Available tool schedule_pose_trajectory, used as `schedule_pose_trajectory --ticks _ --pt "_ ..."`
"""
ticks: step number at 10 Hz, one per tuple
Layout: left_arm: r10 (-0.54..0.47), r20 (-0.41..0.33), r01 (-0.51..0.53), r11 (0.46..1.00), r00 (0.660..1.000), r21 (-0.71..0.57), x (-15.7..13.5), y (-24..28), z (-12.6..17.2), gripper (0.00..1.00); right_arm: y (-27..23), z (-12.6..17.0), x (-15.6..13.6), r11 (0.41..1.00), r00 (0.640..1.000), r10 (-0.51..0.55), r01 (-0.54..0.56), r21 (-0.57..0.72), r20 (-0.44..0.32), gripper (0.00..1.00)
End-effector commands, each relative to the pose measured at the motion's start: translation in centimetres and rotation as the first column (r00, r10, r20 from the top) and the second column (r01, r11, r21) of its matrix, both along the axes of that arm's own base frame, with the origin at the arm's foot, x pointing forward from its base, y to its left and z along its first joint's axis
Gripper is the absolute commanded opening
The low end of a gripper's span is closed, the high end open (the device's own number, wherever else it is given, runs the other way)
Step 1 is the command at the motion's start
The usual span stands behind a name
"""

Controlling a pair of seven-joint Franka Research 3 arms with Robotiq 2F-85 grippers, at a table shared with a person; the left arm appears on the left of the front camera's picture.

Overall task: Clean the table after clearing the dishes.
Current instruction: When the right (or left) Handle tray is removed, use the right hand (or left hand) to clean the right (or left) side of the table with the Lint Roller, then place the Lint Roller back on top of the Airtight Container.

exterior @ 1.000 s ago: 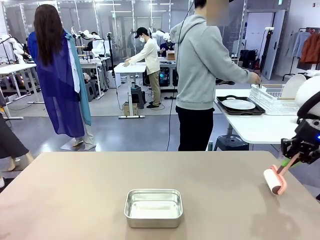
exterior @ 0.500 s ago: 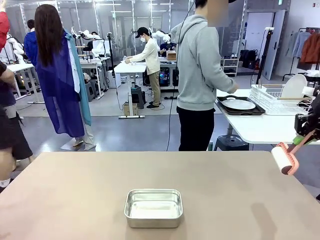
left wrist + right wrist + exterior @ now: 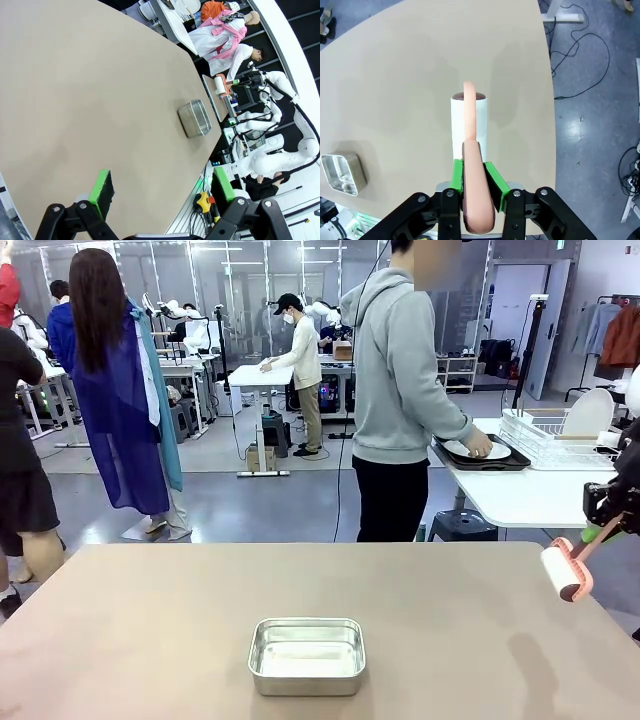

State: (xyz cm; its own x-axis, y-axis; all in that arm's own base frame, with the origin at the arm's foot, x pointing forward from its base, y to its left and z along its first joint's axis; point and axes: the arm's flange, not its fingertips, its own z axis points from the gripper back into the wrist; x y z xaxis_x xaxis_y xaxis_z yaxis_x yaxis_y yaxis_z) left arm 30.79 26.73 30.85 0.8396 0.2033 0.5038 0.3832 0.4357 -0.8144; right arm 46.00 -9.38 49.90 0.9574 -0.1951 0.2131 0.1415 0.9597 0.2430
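Front view: right gripper [image 3: 600,531] clamps lint roller [image 3: 566,571] over table [image 3: 150,630] at its right edge, roller seemingly clear of the plain taupe top; steel tin [image 3: 306,655] centre-near; plate [image 3: 478,450] on far white table [image 3: 520,498].
L wrist: left gripper [image 3: 162,186] fingers spread, nothing between.
R wrist: pads [image 3: 457,174] pinch roller handle.

The right gripper [image 3: 597,533] has lifted the lint roller [image 3: 565,571] off the table [image 3: 150,640].

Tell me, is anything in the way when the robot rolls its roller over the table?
Yes. A steel tin sits on the table, near the middle of the robot's edge. The right hand holds the roller above the table's right side; between them, bare tabletop.
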Motion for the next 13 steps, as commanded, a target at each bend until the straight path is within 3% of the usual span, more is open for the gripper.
schedule_pose_trajectory --ticks 1,9,10,11,12,13 --pt "0.002 -0.02 -0.002 1.0 1.0 0.017 -0.4 -0.1 0.5 1.0 0.1 0.8 0.1 1.0 1.0 -0.004 0.004 0.005 0.02 0.22" --pt "0.002 -0.02 -0.002 1.0 1.0 0.017 -0.4 -0.1 0.5 1.0 0.0 0.5 0.1 1.0 1.0 0.0 0.0 -0.002 0.01 0.22" --pt "0.002 -0.02 -0.002 1.0 1.0 0.017 -0.4 -0.1 0.5 1.0 4.0 3.5 0.3 0.99 0.983 0.139 -0.135 -0.044 0.116 0.22" --pt "0.002 -0.02 -0.002 1.0 1.0 0.017 -0.4 -0.1 0.5 1.0 8.5 6.3 0.3 0.95 0.932 0.309 -0.29 -0.121 0.192 0.22" --pt "0.002 -0.02 -0.002 1.0 1.0 0.017 -0.4 -0.1 0.5 1.0 13.4 8.6 0.2 0.869 0.847 0.485 -0.439 -0.23 0.217 0.22" --pt "0.002 -0.02 -0.002 1.0 1.0 0.017 -0.4 -0.1 0.5 1.0 17.5 9.8 0.5 0.768 0.758 0.627 -0.561 -0.309 0.181 0.22"
